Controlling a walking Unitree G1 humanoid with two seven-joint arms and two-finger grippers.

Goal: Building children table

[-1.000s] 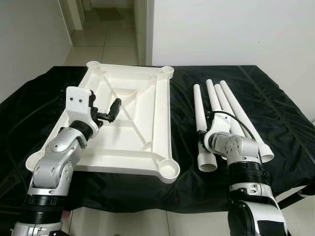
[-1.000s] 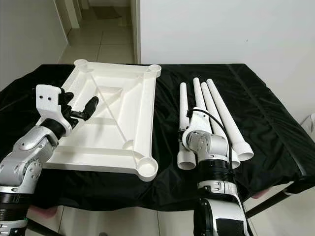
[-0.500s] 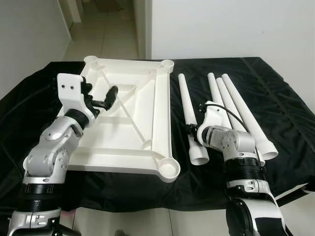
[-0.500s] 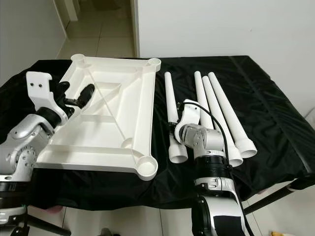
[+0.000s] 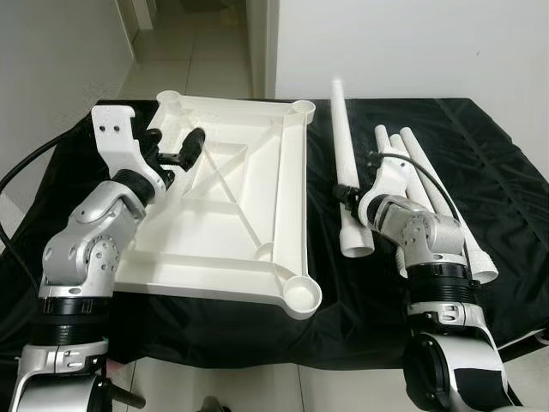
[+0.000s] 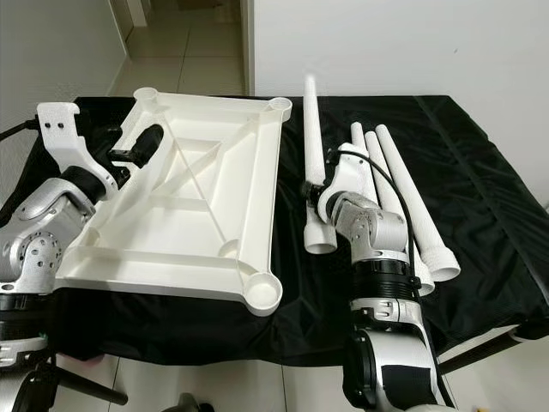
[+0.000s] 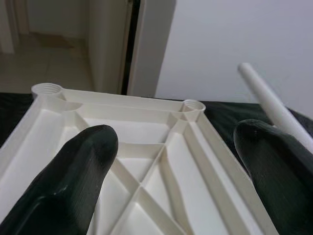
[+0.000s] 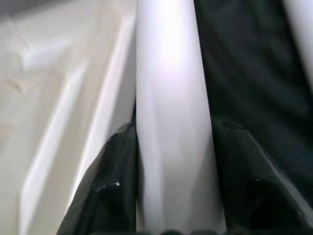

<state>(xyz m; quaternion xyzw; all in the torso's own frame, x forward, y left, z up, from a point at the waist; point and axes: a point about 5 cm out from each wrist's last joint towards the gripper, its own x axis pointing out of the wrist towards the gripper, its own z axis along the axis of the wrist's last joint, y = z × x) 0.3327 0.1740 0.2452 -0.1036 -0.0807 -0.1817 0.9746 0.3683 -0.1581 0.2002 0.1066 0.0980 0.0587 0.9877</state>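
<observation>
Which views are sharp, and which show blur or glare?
Left eye view: evenly lit and sharp on the tabletop and the held leg. Left wrist view: fingers soft, tabletop beyond clearer. Right wrist view: everything blurred, with a bright glare patch on the leg between the fingers.

Black-draped desk (image 5: 506, 163). Tabletop panel (image 5: 232, 215), underside up, fills my left half; its raised rim and ribs block any low sweep. A dark cloth lane runs between the panel's right rim and the lifted leg (image 5: 345, 163). Three spare legs (image 5: 429, 184) crowd the right. White wall (image 5: 412, 43) closes the far edge.
</observation>
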